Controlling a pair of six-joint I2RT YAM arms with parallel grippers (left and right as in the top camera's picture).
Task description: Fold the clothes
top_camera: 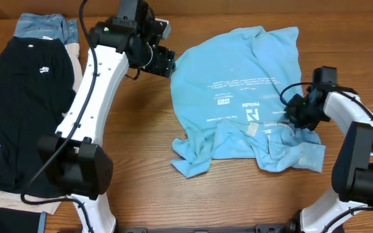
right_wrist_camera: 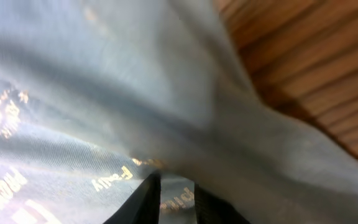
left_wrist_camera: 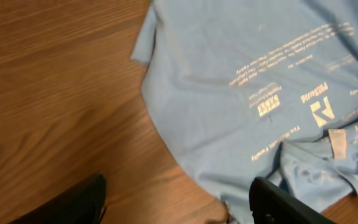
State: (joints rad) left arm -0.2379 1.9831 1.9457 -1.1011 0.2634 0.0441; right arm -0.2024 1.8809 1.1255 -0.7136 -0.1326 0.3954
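T-shirt [top_camera: 238,77] lies centre-right on tabletop [top_camera: 141,142], print up. Flat toward 12 o'clock, hem bunched at 6 o'clock. 0 clean folds visible, so I judge the whole fold remains.

Left end effector [top_camera: 163,62] at T-shirt's 10 o'clock edge, fingers spread, empty.

Right end effector [top_camera: 296,113] at 3 o'clock edge, fingers nearly together amid cloth. It may be pinching; I cannot tell.

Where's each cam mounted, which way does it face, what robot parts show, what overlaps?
Overhead: above the table, facing down; blue T-shirt, black T-shirt, jeans; both arms, left gripper, right gripper.
Left wrist: on the left arm, facing down at the blue T-shirt's edge and wood; its fingers, wide apart, at the bottom.
Right wrist: close against the blue T-shirt; its fingers, nearly together, at the bottom.
Shared: overhead and left wrist both show the white print.
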